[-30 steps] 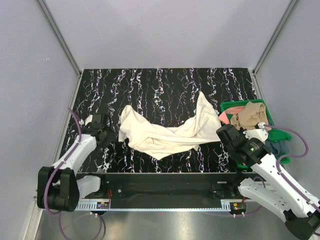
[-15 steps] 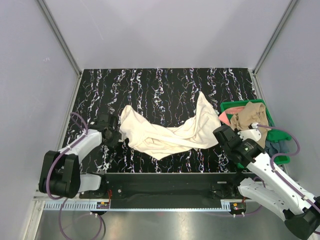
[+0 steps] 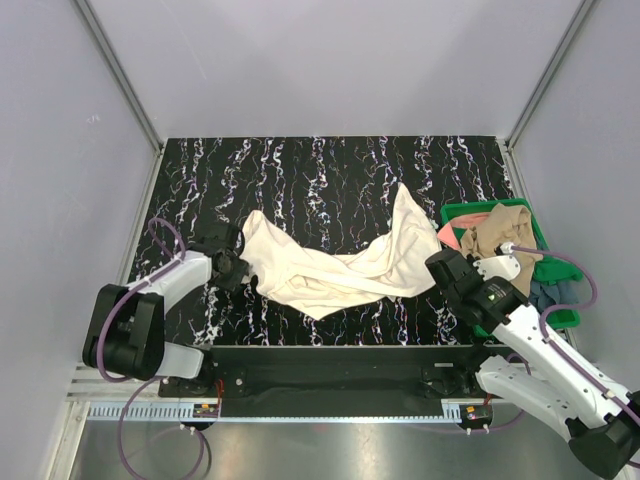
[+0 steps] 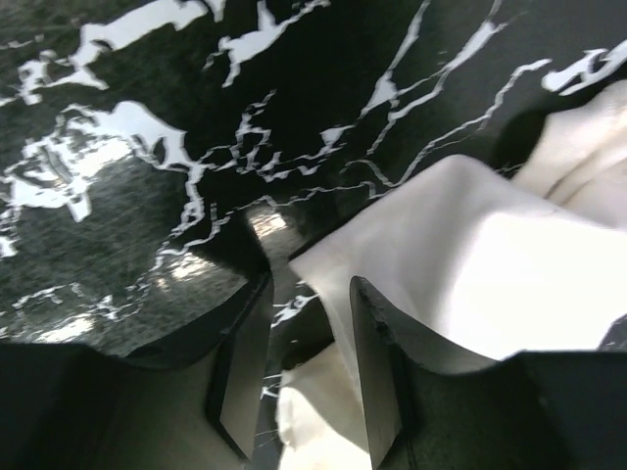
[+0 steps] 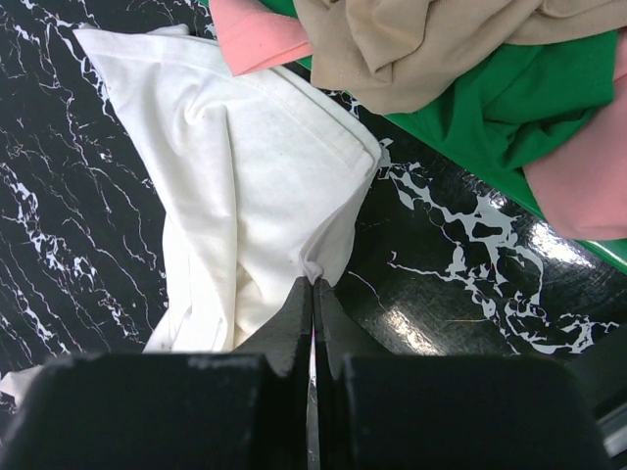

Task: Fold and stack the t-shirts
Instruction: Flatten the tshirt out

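The cream t-shirt (image 3: 335,265) lies crumpled in the middle of the black table (image 3: 330,165). The right gripper (image 5: 312,286) is closed and pinches its right edge. The left gripper (image 4: 306,338) stands open around its left edge.

the right arm (image 3: 532,335) hides most of the grey-blue shirt (image 3: 553,297) in the bin (image 3: 456,212).

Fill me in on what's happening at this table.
Two robot arms are working on a crumpled cream shirt lying on the black marbled table. The right gripper is shut on the shirt's right edge, beside the green bin, which holds a tan shirt and a pink shirt. The left gripper is open at the shirt's left corner, with cloth between its fingers. Nothing is folded yet.
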